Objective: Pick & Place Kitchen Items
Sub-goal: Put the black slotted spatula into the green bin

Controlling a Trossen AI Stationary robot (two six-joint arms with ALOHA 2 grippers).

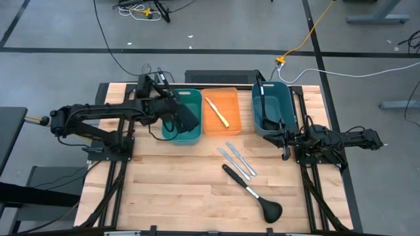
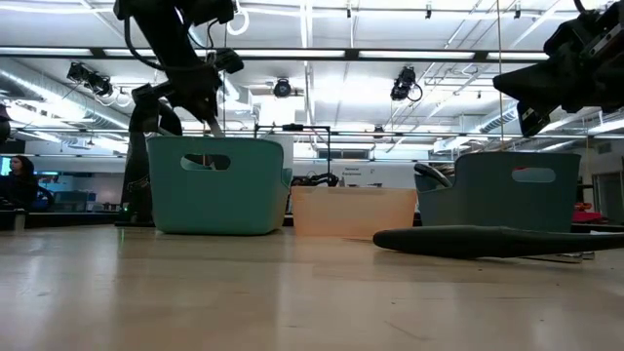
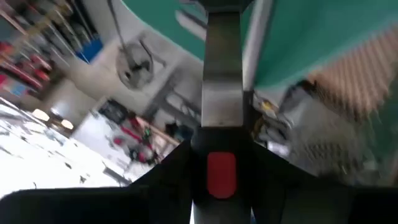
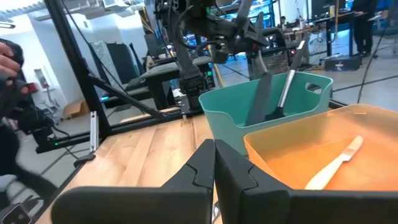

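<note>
Left gripper [image 1: 178, 113] over the light teal bin [image 1: 191, 136], clamped on a black slotted spatula [image 3: 222, 93] with red-marked handle; left wrist view confirms the grip, red mark sitting right between the jaws. Spatula long axis steep, blade end down inside the bin, leaning against the wall per right wrist view; alongside it a second, silver-shafted utensil [image 4: 288, 87] already standing in the same bin. Judged step: lowering and release into that bin, so the relation that matters is blade tip versus bin floor and wall, not resolvable from above because arm hides the bin interior. Right gripper [image 1: 286, 139] parked just beside the near end of the dark teal bin [image 1: 287, 98], fingers closed together, holding nothing per right wrist view. Still on the table: two silver table knives [image 1: 236, 159] side by side, diagonal, near the front of the orange bin [image 1: 231, 128]; black ladle [image 1: 252, 194] in front of them, diagonal, bowl toward the front edge, handle end pointing back toward the knives. All three lie left and forward of the right gripper, clearly nearer to it than to the left one; likely next pick for the right arm, approach across the long axis. Yellowish stick-like piece [image 1: 216, 111] already lying in the orange bin. Low view gives only the ladle [image 2: 487, 240] profile flat on the table, knives barely visible there; high view gives the layout but no heights.
</note>
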